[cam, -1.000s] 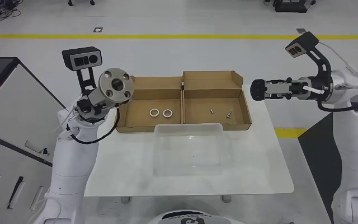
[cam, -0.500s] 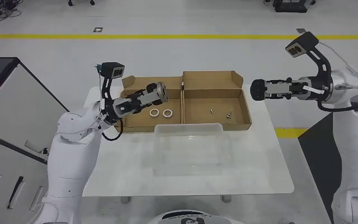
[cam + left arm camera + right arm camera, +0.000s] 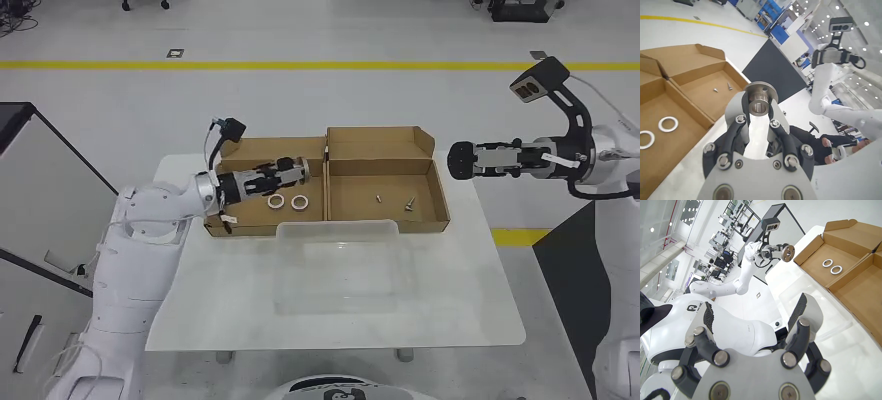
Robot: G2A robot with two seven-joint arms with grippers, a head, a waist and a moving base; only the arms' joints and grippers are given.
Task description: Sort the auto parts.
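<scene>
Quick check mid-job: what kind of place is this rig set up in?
Probably a factory-style robot test hall: a yellow painted floor line, desks with monitors and blue storage racks in the open room behind.

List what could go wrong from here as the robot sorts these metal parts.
1. The left pincer grips the flanged hub only by its narrow neck, right at its tips; it might slip.
2. Released over the left box, the hub could land on the two rings lying there.
</scene>
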